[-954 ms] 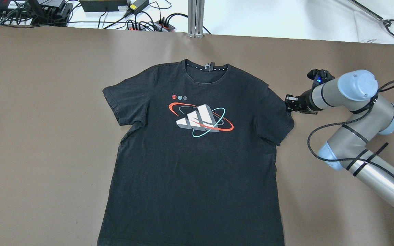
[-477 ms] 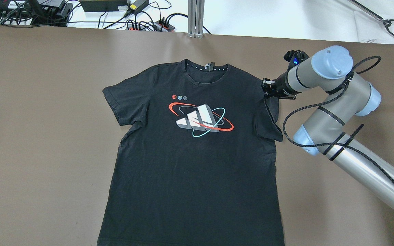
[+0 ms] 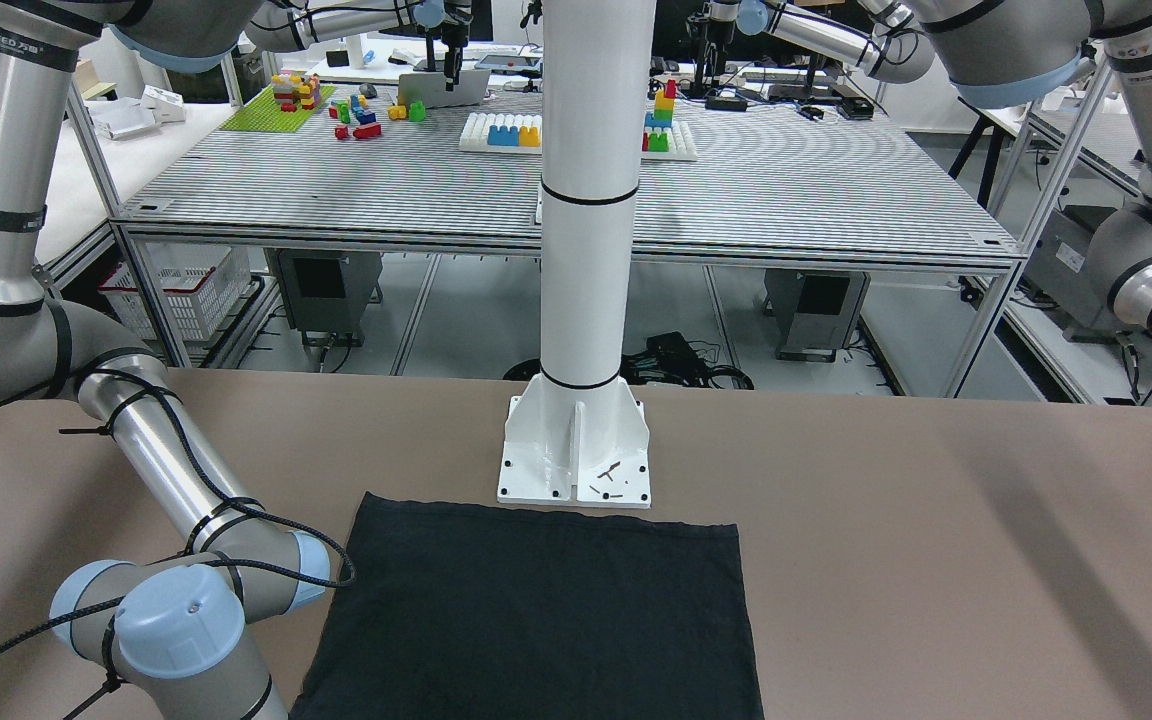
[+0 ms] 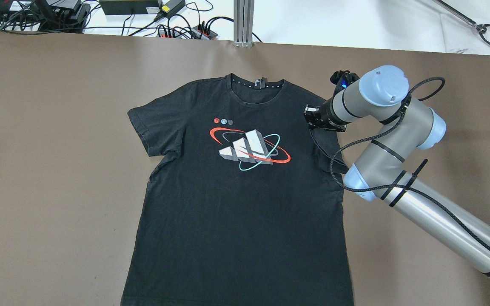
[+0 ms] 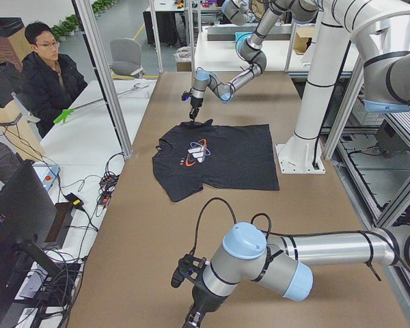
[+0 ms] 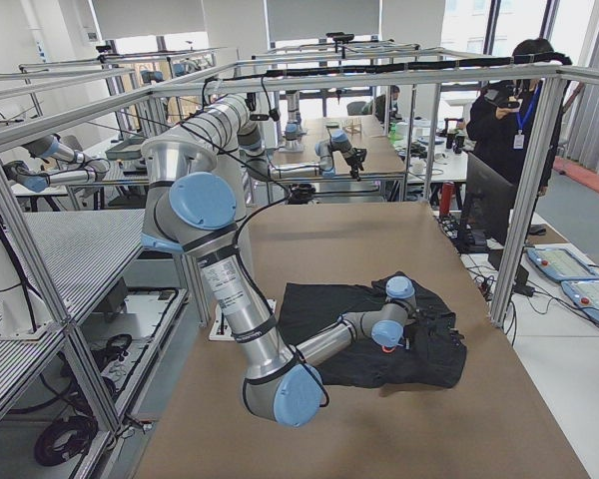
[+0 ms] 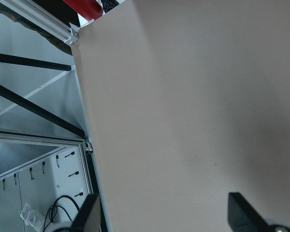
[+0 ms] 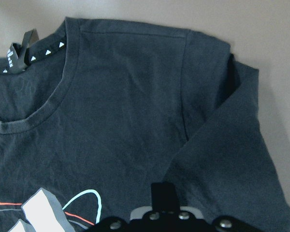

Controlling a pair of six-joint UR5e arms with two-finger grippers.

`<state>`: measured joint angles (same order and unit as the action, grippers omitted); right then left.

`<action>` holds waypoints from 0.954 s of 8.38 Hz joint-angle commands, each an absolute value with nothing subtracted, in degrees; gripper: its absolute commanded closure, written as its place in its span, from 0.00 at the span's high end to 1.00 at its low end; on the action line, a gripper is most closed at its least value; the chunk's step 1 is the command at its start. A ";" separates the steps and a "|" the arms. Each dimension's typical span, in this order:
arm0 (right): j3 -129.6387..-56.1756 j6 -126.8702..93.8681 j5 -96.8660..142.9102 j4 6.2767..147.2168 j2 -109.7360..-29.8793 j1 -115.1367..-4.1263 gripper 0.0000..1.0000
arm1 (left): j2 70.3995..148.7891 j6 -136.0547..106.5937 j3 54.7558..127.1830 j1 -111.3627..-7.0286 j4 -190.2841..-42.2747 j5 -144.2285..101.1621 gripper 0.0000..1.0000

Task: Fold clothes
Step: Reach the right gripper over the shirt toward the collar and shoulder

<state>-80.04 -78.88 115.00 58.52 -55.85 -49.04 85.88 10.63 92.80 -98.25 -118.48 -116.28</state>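
Note:
The clothes are a black T-shirt point(image 4: 236, 204) with a red, white and teal chest print, lying face up and flat on the brown table; it also shows in the front view point(image 3: 536, 610). My right gripper point(image 4: 311, 118) is shut on the shirt's right sleeve point(image 4: 328, 148) and holds it lifted and drawn in over the shoulder. In the right wrist view the sleeve point(image 8: 232, 159) lies folded across the body up to the gripper point(image 8: 163, 192). My left gripper point(image 7: 164, 217) is open and empty over bare table near an edge, far from the shirt.
The white pillar point(image 3: 586, 200) and its base plate point(image 3: 576, 470) stand at the shirt's hem. Cables and power strips point(image 4: 177, 27) lie beyond the table's far edge. A person point(image 5: 51, 68) sits beside the table. Brown table point(image 4: 58, 170) surrounds the shirt.
My right gripper has moved left from the sleeve's outer edge to over the shoulder, dragging the right sleeve inward with it. The rest of the shirt has not moved.

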 commanded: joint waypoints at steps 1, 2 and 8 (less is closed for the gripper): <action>-79.02 -79.37 111.90 58.54 -54.41 -47.99 0.00 | 85.52 10.63 92.81 -98.17 -118.56 -116.28 0.93; -76.49 -80.76 111.80 58.71 -52.14 -47.99 0.00 | 85.43 10.63 92.81 -98.17 -118.56 -116.28 0.93; -75.32 -81.22 106.87 58.27 -51.33 -43.86 0.95 | 85.43 10.63 92.81 -98.17 -118.65 -116.28 0.93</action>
<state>-74.98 -81.58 107.85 58.46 -51.08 -44.91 85.43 10.64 92.90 -98.17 -118.65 -116.28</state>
